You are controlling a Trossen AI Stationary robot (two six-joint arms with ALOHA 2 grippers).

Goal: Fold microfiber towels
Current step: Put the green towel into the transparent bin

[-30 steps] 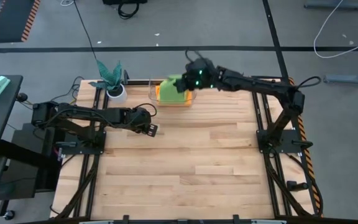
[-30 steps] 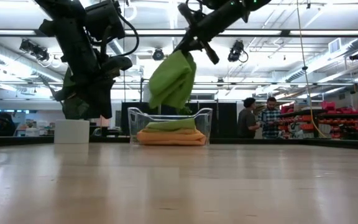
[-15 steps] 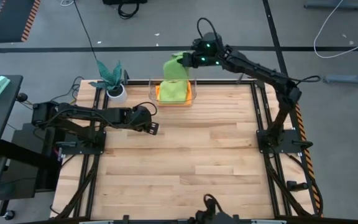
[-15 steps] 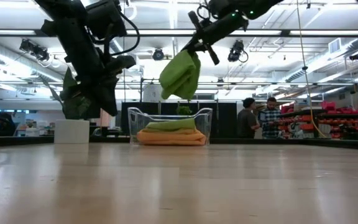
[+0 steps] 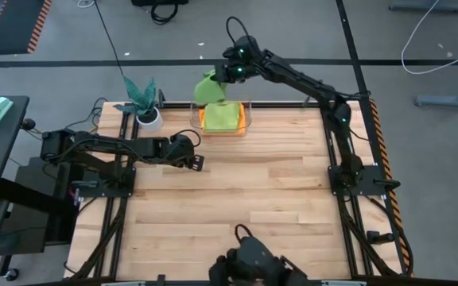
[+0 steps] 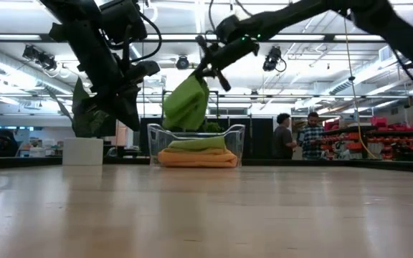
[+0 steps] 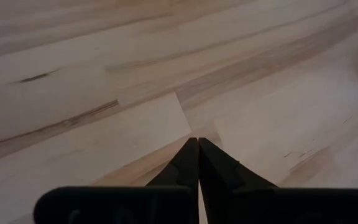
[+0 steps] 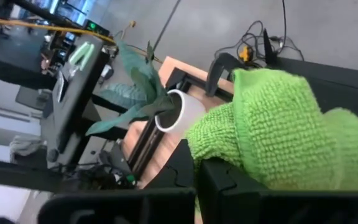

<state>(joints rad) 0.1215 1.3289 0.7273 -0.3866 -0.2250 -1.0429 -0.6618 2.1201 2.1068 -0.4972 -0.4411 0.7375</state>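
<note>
Right arm stretched long across the wooden worktop [image 5: 245,199], right gripper [image 5: 230,71] jaws clamped on a plush lime-green microfiber towel [image 5: 207,87] dangling above the clear bin [image 5: 247,121]; left gripper [image 5: 191,159], jaws closed, hovers low.

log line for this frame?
right gripper: shut on green towel, lifted over back edge of clear bin | left gripper: shut, empty, low over table | bin: folded towels inside

Lime green towel [image 5: 207,90] aloft; folded towels [image 6: 196,152] below.
</note>
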